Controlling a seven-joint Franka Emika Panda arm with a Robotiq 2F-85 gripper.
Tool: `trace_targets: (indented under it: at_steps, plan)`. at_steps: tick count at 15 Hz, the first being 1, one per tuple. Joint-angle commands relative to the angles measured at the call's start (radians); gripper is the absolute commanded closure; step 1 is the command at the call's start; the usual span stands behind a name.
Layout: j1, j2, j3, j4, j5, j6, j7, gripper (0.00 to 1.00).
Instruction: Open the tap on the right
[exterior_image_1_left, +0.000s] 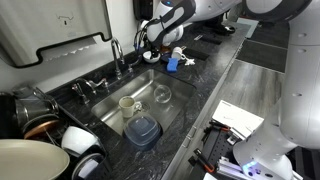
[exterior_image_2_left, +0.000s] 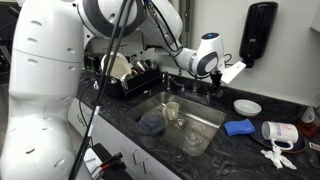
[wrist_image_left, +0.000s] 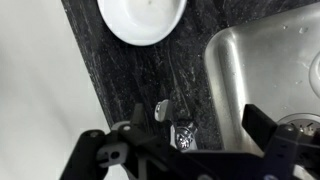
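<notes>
Chrome tap (exterior_image_1_left: 121, 57) looks small and dim; the spread pincer (wrist_image_left: 192, 120) is a dark, cropped silhouette.

The arm (exterior_image_2_left: 45, 80) is built of thick, rounded white shells with a smooth, glossy finish. In both exterior views its nearest links fill the frame edge as pale, blurred bulks. Dark seams ring the joints where one shell meets the next. The wrist joint (exterior_image_2_left: 207, 58) carries a round dark cap on its side. A thin black cable (exterior_image_2_left: 113, 70) runs past the white links in a long, loose line. The end effector (wrist_image_left: 192, 120) is matt black, with two angular fingers (wrist_image_left: 256, 122) on hinged linkage bars. There are small pivot pins at the hinges, visible in the wrist view.
</notes>
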Motion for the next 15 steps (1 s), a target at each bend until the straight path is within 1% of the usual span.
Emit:
trace_targets:
  at_steps: [1, 4, 8, 10, 12, 13, 15]
  plan:
    - [-0.079, 0.042, 0.082, 0.011, -0.012, 0.076, 0.011, 0.00]
    - [-0.141, 0.074, 0.154, 0.033, 0.006, 0.096, -0.023, 0.00]
    - [-0.225, 0.107, 0.255, 0.059, 0.036, 0.082, -0.075, 0.00]
    - [-0.279, 0.120, 0.321, 0.072, 0.073, 0.051, -0.123, 0.00]
    - [-0.324, 0.128, 0.372, 0.090, 0.123, -0.022, -0.169, 0.00]
    - [-0.334, 0.129, 0.383, 0.095, 0.144, -0.061, -0.187, 0.00]
    - [-0.316, 0.117, 0.352, 0.107, 0.157, -0.160, -0.180, 0.00]
